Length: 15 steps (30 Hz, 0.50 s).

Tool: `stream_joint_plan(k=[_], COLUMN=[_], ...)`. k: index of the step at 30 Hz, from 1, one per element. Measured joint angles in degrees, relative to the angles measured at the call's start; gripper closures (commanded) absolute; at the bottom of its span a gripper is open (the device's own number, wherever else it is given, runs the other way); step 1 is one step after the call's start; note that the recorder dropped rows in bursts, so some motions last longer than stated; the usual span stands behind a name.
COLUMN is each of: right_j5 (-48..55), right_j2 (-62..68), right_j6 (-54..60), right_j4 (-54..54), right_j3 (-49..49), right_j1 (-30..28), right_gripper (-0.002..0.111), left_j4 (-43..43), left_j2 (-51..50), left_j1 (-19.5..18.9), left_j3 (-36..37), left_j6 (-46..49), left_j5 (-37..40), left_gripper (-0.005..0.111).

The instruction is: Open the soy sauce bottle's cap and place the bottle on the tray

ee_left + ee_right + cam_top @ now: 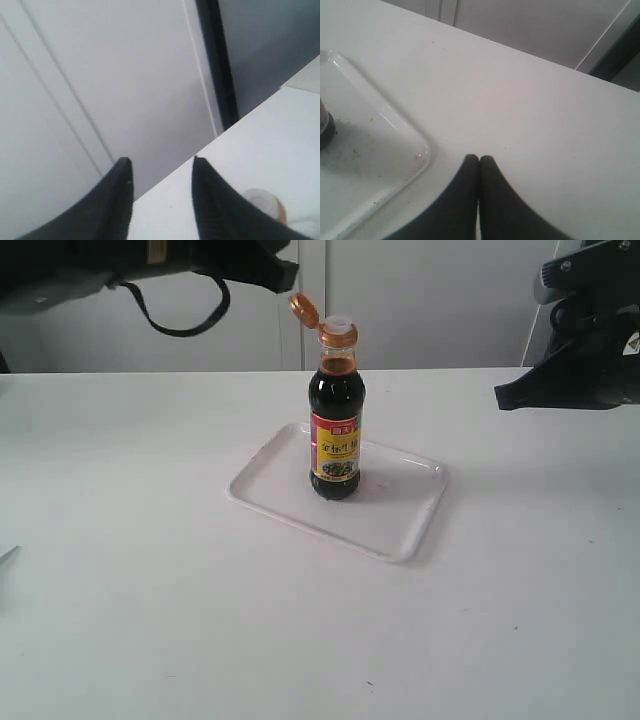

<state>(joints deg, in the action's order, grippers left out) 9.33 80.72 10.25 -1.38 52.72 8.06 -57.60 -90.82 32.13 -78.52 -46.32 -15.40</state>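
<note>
Bottle [336, 430] stands upright on the tray [400, 530], cap [303, 308] flipped back off the spout. Label red/yellow, print too small to read. My left gripper [162, 167]: fingers apart, empty. My right gripper [479, 159]: tips pressed together, empty, near the tray corner; only its cam shows specks on the tray.

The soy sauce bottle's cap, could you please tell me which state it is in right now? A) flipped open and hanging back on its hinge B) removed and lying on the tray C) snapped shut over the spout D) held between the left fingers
A: the cap is tilted back beside the exposed white spout of the soy sauce bottle, which stands upright on the tray, and neither gripper touches it.
</note>
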Motion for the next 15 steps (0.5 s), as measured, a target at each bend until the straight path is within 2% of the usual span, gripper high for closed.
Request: stream_joint_plan(k=[4,5,15], right_j5=[0.00,0.00,0.00], right_j2=[0.00,0.00,0.00], right_j6=[0.00,0.00,0.30], right_j4=[0.00,0.00,0.00], right_j3=[0.00,0.00,0.00], right_j1=[0.00,0.00,0.00], right_gripper=[0.108,0.108,0.108], left_j4=[-2.58,-2.87,-3.16], left_j2=[4.57,5.47,8.11], left_j1=[0.00,0.00,0.00], left_j3=[1.54,2.09,3.07], left_j6=[-0.71,-0.22,8.57], left_j5=[10.11,13.30,46.77], left_gripper=[0.104,0.107,0.107])
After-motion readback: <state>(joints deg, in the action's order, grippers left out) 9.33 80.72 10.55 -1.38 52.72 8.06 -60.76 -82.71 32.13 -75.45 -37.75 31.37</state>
